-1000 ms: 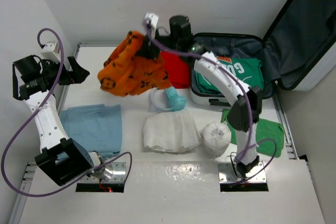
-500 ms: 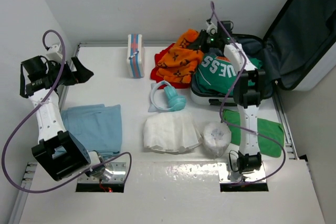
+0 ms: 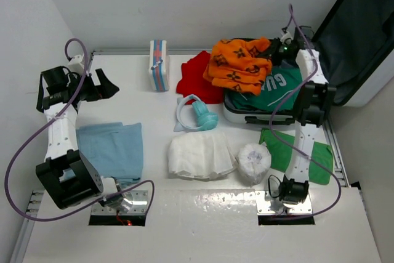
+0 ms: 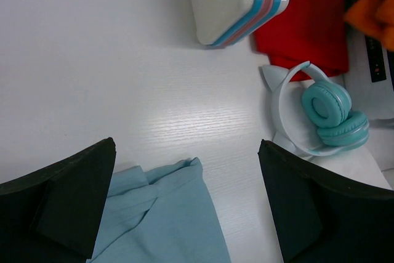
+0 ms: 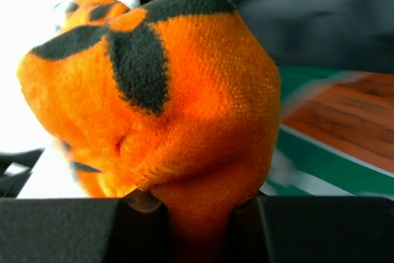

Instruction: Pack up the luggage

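The luggage [image 3: 363, 29] lies open at the back right, its dark-lined lid leaning up. A green jersey [image 3: 280, 87] lies in its base. My right gripper [image 3: 278, 51] is shut on an orange cloth with black marks [image 3: 237, 66], which hangs over the luggage's left half and onto the jersey. In the right wrist view the orange cloth [image 5: 184, 90] is pinched between the jaws of the right gripper [image 5: 197, 226]. My left gripper [image 3: 103, 85] stands open at the far left. In its own view the left gripper [image 4: 184, 214] hovers over the corner of a light blue cloth [image 4: 154, 220].
On the table lie a white box with blue and red stripes [image 3: 159, 64], a red cloth [image 3: 197, 81], teal headphones [image 3: 198, 115], a white cloth [image 3: 200, 155], a white roll [image 3: 253, 159], a green cloth [image 3: 305, 155] and the light blue cloth [image 3: 111, 146].
My right arm has swung to the right with the orange cloth, from above the table's middle to over the luggage, uncovering the striped box. The left gripper has shifted slightly right.
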You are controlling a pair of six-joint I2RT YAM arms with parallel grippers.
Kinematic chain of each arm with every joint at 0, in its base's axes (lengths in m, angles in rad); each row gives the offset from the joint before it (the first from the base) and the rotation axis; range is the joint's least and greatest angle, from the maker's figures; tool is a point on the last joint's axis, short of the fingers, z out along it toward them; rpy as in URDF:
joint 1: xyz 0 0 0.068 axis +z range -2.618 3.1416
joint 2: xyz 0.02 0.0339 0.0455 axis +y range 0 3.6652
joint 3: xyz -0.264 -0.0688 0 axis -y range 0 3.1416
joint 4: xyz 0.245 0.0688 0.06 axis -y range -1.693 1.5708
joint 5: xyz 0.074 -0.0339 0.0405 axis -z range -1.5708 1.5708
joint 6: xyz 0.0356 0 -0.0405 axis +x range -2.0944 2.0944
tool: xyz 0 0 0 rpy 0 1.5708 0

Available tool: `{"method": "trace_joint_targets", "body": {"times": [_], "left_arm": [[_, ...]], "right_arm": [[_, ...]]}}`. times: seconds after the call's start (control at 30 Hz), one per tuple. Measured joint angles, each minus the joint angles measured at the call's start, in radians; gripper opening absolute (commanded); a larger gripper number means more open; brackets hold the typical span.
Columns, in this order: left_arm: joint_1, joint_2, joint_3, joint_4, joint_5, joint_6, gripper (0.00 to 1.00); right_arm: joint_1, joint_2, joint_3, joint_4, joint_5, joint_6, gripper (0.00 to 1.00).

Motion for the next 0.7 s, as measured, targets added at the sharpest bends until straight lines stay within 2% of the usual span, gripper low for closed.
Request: {"method": "trace_joint_targets", "body": {"times": [0.23, 0.43, 0.5, 0.53, 0.57, 0.67, 0.7], "left_arm": [[-0.033, 0.004, -0.01, 0.024, -0.042, 0.0, 1.0], [-0.043, 0.008, -0.058, 0.035, -0.08, 0.0, 0.99], [-0.045, 0.008, -0.072, 0.036, -0.093, 0.0, 0.99], [-0.045, 0.009, -0.077, 0.036, -0.103, 0.0, 0.99], [-0.045, 0.01, -0.079, 0.036, -0.111, 0.001, 0.99], [-0.045, 0.01, -0.085, 0.042, -0.138, 0.003, 0.99], [-0.045, 0.01, -0.088, 0.043, -0.148, 0.003, 0.99]], "right_arm": [[-0.148, 0.002, 0.009, -0.072, 0.182, -0.143, 0.0], [-0.182, 0.016, 0.05, -0.057, 0.325, -0.223, 0.03], [-0.175, 0.021, 0.056, -0.033, 0.362, -0.236, 0.11], [-0.172, 0.022, 0.056, -0.02, 0.381, -0.243, 0.21], [-0.167, 0.023, 0.055, -0.008, 0.399, -0.248, 0.37], [-0.154, 0.023, 0.052, 0.038, 0.471, -0.275, 0.6], [-0.15, 0.023, 0.052, 0.053, 0.494, -0.282, 0.6]]}}
